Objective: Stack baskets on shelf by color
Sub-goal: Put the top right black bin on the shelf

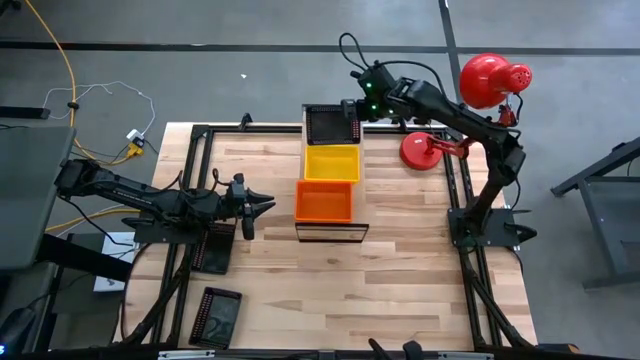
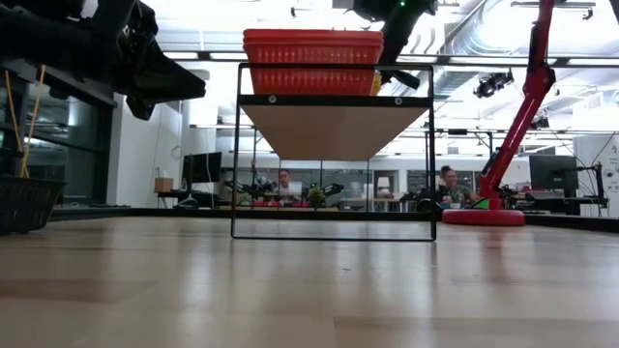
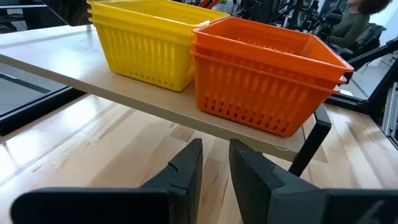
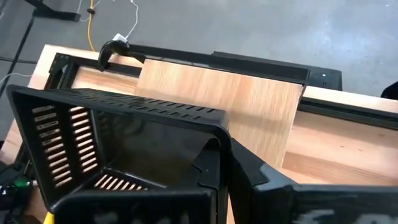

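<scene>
Orange baskets (image 1: pixel 324 200), stacked, occupy the shelf (image 1: pixel 331 231) end nearest the front of the table; the left wrist view shows two nested orange trays (image 3: pixel 264 71). Yellow baskets (image 1: pixel 331 163), also stacked, sit at the middle of the shelf, just beside the orange stack and touching it in the high view. A black basket (image 1: pixel 331 125) is at the far end of the shelf, directly beyond the yellow stack.

The right gripper (image 1: pixel 352 108) is at that far end of the shelf, with its fingers closed on the rim of the black basket; the right wrist view shows the wall of the basket (image 4: pixel 118 149) pinched between the dark fingers, the basket tilted above the plank.

The left gripper (image 1: pixel 262 205) hovers to the left of the shelf, level with the orange stack and apart from it. Its fingers (image 3: pixel 186 171) stand slightly parted and hold nothing.

Two more black baskets lie left of the shelf: one (image 1: pixel 213 246) under the left arm, one (image 1: pixel 217 315) near the front edge of the table (image 1: pixel 400 280). A red lamp (image 1: pixel 490 80) stands right of the shelf's far end.
</scene>
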Tool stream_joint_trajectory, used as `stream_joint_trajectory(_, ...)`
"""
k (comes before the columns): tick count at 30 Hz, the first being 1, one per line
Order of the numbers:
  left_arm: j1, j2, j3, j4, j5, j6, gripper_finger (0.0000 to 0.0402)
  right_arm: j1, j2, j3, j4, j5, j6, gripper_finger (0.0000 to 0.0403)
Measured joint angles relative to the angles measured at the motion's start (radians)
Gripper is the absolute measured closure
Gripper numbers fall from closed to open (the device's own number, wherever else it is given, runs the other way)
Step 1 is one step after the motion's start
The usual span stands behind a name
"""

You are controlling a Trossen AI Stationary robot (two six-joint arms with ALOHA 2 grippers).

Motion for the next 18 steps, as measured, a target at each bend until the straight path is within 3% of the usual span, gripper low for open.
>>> stream_joint_trajectory(12,0.000,0.000,0.000,0.003,-0.001,0.000,0.0332,0.027,0.058,0.000,0.011,-0.016,-0.007,0.0401)
stream_joint_trajectory(18,0.000,0.000,0.000,0.002,-0.002,0.000,0.0332,0.028,0.059,0.000,0.007,-0.008,-0.020,0.0360)
